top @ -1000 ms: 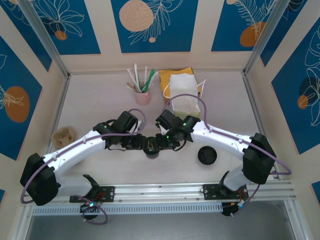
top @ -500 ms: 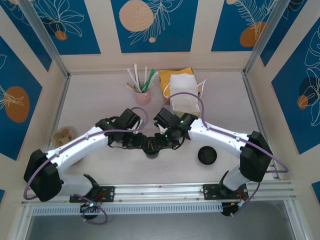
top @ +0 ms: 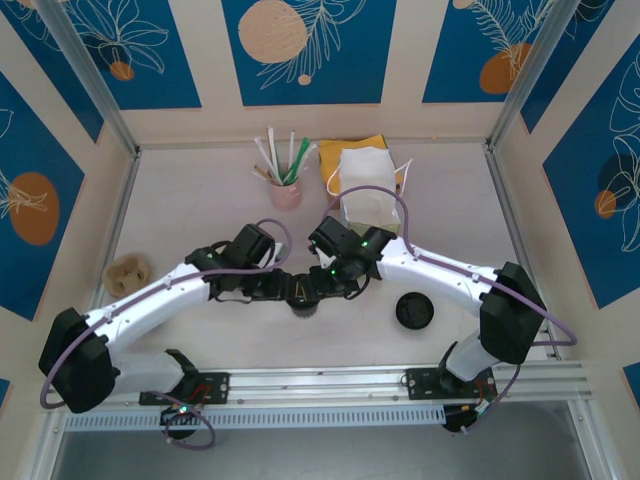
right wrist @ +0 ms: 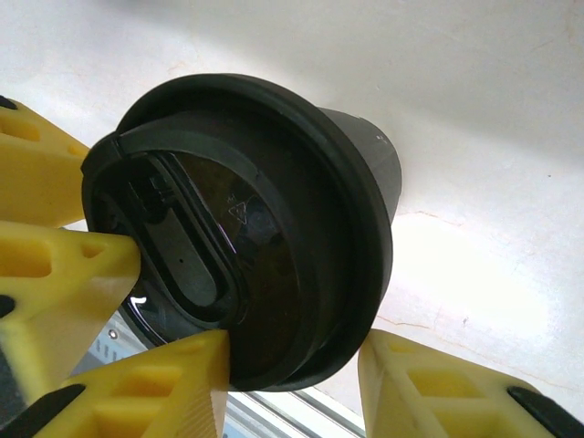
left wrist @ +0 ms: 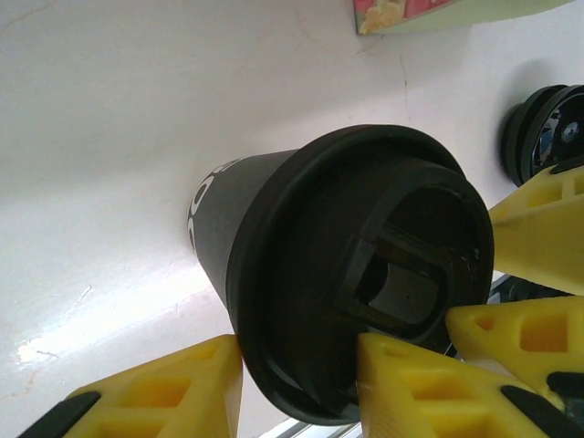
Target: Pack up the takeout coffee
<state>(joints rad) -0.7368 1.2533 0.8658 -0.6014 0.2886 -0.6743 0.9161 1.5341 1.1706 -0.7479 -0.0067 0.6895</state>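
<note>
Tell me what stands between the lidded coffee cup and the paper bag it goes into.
Nothing on the table lies between the takeout coffee and the paper bag. Seen from above, though, the right arm's wrist crosses that line. The pink cup of straws and the spare lid sit off to the sides.

Mid desk (top: 200, 190) is jammed: left tool (left wrist: 297, 370) and right tool (right wrist: 292, 356) are both clamping the cup (top: 302, 306) from opposite sides, with the arms arching across the width. Spare lid (top: 413, 311) is lying right of them, apart. Bag (top: 367, 190) and straw cup (top: 285, 192) are blocking back centre. Brown cardboard piece (top: 127, 272) is sitting at the left edge. Back-left and back-right corners are lying open.
</note>
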